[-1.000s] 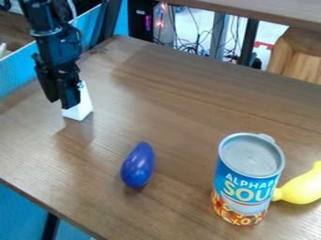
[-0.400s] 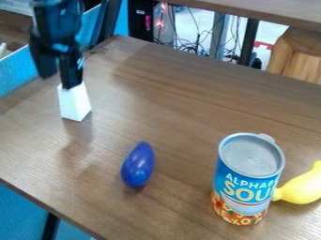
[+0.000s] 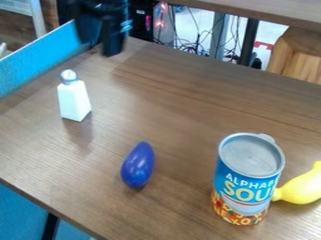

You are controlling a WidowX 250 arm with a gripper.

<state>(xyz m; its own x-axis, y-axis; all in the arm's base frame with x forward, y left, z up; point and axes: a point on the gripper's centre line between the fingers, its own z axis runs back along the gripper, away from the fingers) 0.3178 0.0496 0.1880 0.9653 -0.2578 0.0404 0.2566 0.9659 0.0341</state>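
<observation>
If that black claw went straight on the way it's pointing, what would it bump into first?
Probably the wooden tabletop, near its far left corner. The black gripper points down there, and the white shaker looks off to the side, nearer the camera. Depth is unclear from this view.

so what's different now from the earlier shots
The pincer has come away from the white shaker, moving up and to the right in the view and uncovering its metal cap. The shaker's base stayed put, as did the blue oval object, soup can and yellow object.
</observation>
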